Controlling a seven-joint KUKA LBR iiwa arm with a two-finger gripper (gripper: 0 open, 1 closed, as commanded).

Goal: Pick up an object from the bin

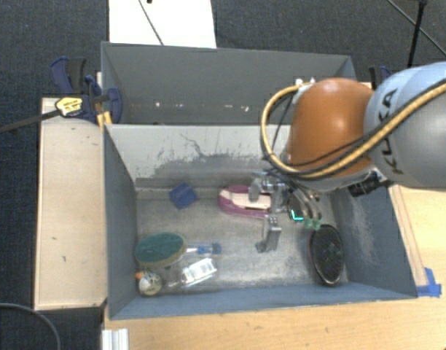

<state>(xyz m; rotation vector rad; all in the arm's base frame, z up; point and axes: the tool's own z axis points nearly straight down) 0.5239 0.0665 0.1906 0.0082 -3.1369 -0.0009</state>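
Observation:
My gripper (267,240) hangs over the bin floor right of centre, one metal finger pointing down, with nothing seen in it. Just behind and left of it lies a pink and purple curved thing (237,200), partly hidden by the gripper body. A black oval brush-like thing (326,254) lies to the right of the finger, near the right wall.
A small blue block (183,195) sits at the back left. In the front left corner lie a round green lid (158,249), a clear plastic piece with a label (197,267) and a small ball (149,284). The orange-covered arm overhangs the bin's right half.

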